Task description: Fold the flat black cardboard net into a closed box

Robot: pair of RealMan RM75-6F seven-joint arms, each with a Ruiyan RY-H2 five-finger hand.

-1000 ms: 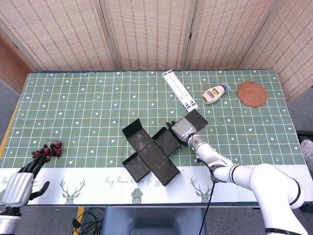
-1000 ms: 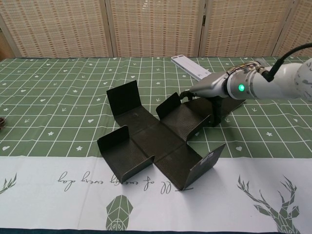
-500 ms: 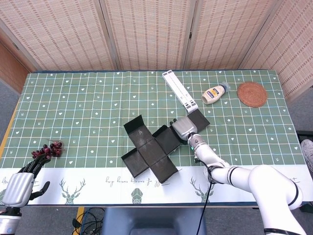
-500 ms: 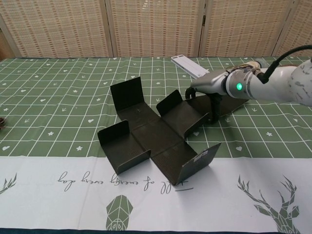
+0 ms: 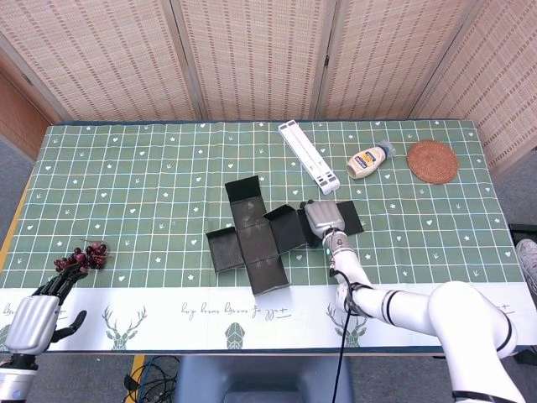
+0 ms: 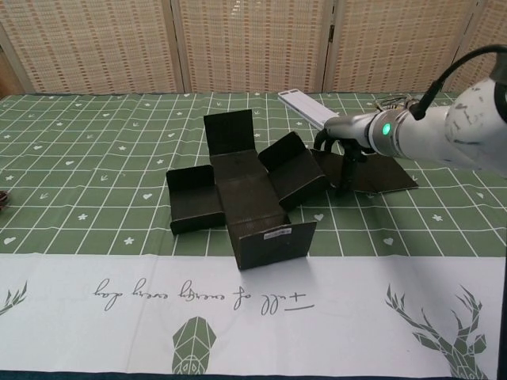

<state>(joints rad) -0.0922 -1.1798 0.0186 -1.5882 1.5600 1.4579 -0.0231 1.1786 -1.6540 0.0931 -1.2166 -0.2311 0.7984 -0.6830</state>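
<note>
Black cardboard net (image 5: 256, 239) at frame centre in head view, on the green patterned tablecloth (image 5: 151, 193), just above its white printed border. Cross shape partly creased: in chest view the far flap (image 6: 230, 132) stands tilted up, the near flap (image 6: 273, 244) raised at lower centre, the left flap (image 6: 194, 208) and right flap (image 6: 295, 176) angled up only a little. Not yet a box; nothing closed.

Right hand (image 6: 342, 141) right of centre, fingers curled downward, tips at the seam between the right flap and the outermost panel (image 6: 372, 172), which lies flat on the cloth. Touching or pressing the card there, apparently; a true grip cannot be confirmed. Left hand (image 5: 38, 315) at lower left corner of head view, over the table's near edge, fingers loosely apart, holding nothing, well apart from the net.

Step in hand, by judgement: turning the whole net on the cloth to straighten it. To do well: keep fingertips on the crease line, swing the whole net round without lifting the panel, then bring the left hand in to pin the base. Risk: light card sliding away or pivoting too far on the cloth under one-sided push.

Elsewhere: white stand (image 5: 309, 156), sauce bottle (image 5: 370, 159), woven coaster (image 5: 433, 161) upper right; dark red cluster (image 5: 82, 257) far left.
</note>
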